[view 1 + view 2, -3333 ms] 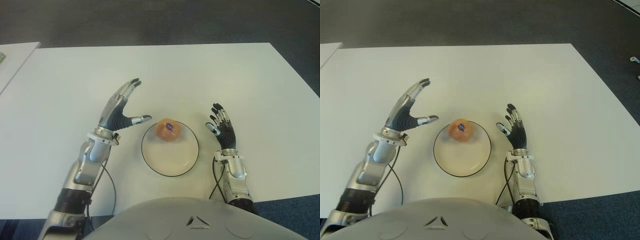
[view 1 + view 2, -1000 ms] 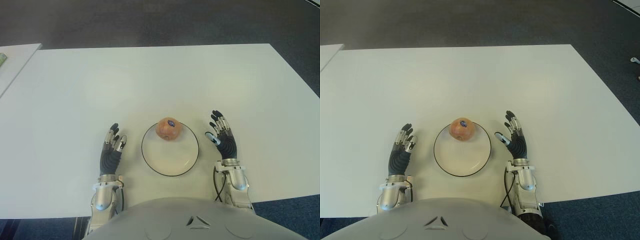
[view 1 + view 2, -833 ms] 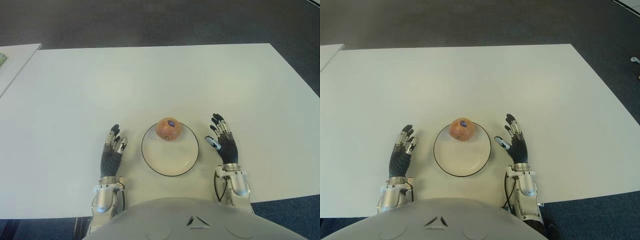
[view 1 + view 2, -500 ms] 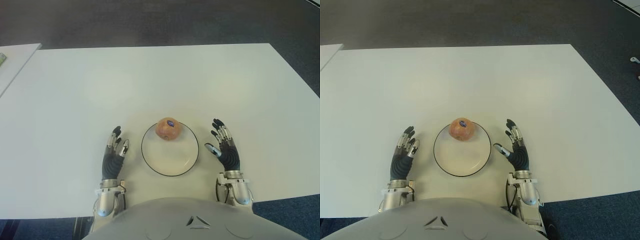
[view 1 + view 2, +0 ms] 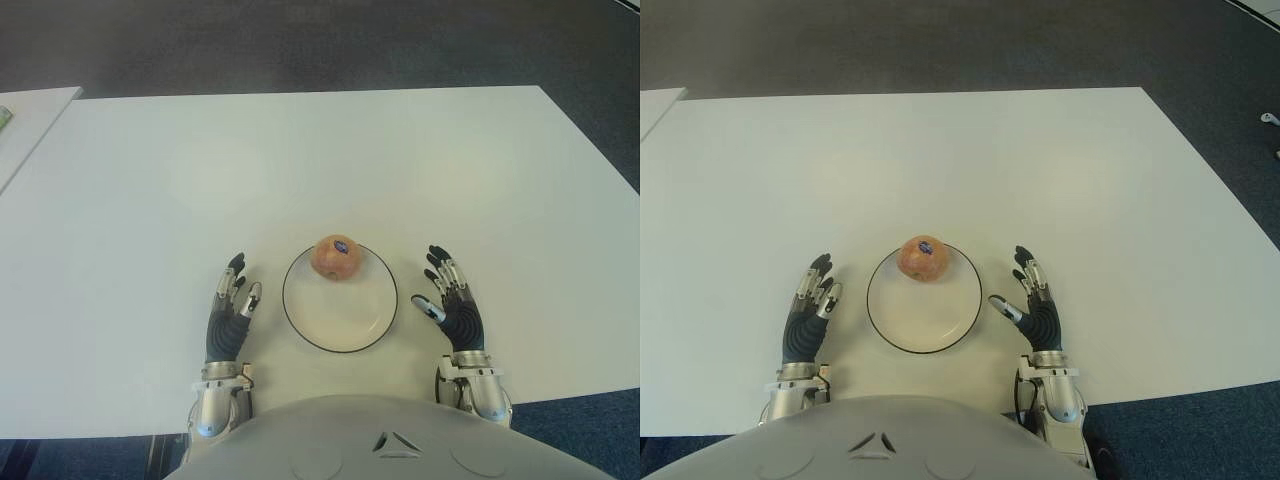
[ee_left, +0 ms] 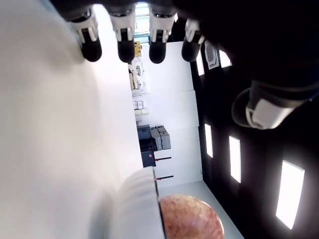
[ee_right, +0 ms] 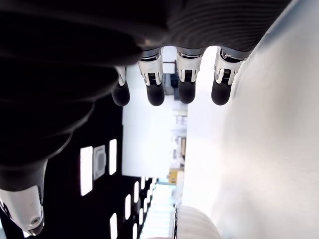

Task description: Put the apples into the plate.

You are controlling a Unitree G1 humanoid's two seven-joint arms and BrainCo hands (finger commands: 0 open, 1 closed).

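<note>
On the smooth white table (image 5: pixel 300 150), a round apple (image 5: pixel 337 257) sits in the black-rimmed plate (image 5: pixel 340 322), flanked by the empty, spread left hand (image 5: pixel 227 318) and right hand (image 5: pixel 454 315).

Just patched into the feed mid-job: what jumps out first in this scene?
One apple sits in the white plate, at its far rim, on the near middle of the white table. The left hand and right hand flank the plate on either side, fingers spread, holding nothing.

Apple (image 5: pixel 923 258) on plate (image 5: pixel 923 325); left hand (image 5: pixel 806 323), right hand (image 5: pixel 1033 304) flanking, fingers spread
</note>
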